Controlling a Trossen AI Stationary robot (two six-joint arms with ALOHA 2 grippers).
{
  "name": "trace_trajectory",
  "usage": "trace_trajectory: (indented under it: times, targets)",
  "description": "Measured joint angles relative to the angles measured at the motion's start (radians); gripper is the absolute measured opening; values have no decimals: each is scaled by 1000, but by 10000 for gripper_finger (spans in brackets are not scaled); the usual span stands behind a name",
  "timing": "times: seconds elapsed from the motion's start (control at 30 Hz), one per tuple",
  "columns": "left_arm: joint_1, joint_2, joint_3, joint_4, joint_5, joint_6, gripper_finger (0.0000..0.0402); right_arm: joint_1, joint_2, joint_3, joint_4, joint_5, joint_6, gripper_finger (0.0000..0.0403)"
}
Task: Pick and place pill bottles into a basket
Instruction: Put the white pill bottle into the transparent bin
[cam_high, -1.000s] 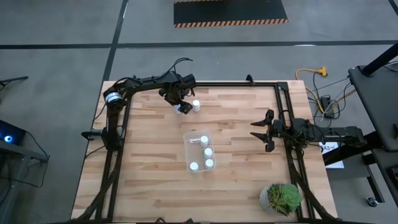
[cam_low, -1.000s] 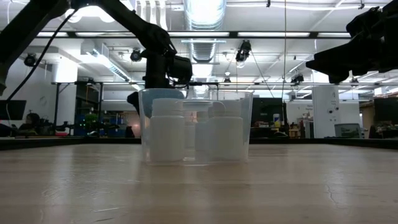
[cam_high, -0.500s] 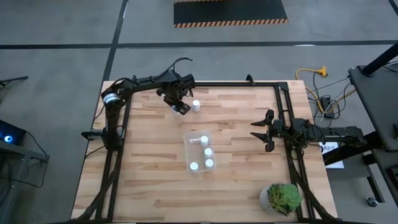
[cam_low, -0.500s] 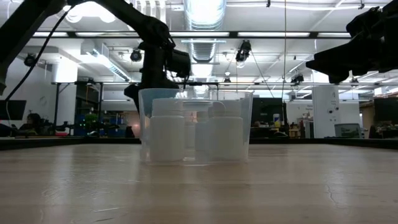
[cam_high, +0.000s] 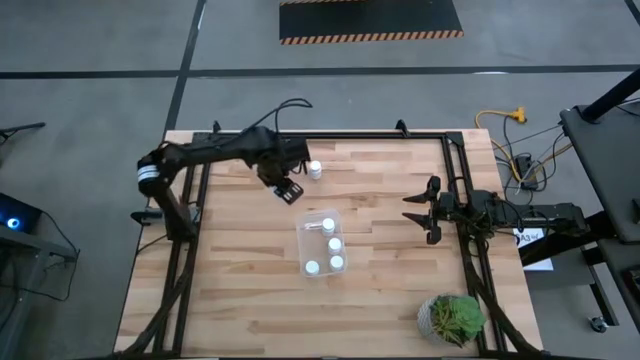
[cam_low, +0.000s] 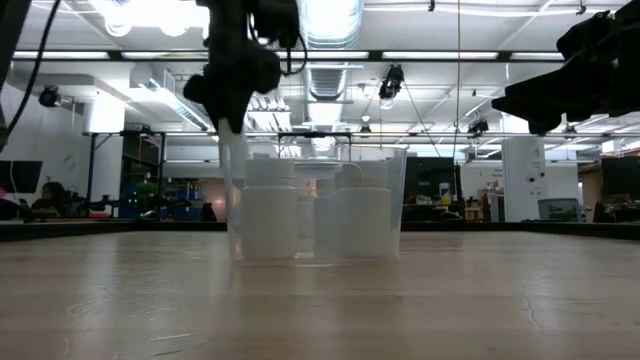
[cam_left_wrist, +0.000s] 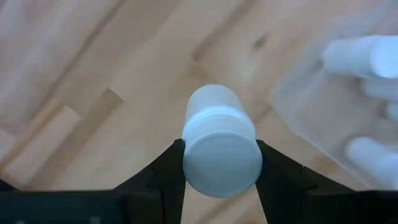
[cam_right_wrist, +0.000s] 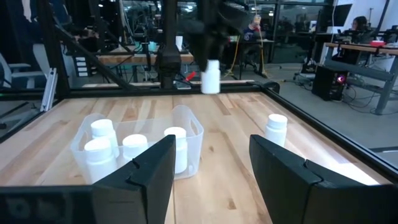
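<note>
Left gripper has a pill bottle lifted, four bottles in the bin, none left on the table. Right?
Not quite: one pill bottle stands on the table, per the high view. The left gripper does hold a lifted bottle, and four are in the bin.

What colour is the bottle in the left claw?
White, cap included; the bottle in the left claw shows best in the left wrist view.

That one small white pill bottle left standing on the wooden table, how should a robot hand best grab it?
From straight above, fingers closing on opposite sides of the small white pill bottle just under its cap. It stands upright and alone on the wooden table, its round body narrow enough to pinch, with free space all around.
</note>
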Motion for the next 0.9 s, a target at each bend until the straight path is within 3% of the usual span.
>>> trace_trajectory:
  times: [0.2,0.47,0.9]
  targets:
    - [-121,-49,3,-5,7,-159,140,0,0,0,0,0,0,194]
    - [-278,-13,15,27,40,-300,140,0,0,0,0,1,0,194]
    - [-394,247,329,26,37,-332,140,0,-2,0,0,0,0,194]
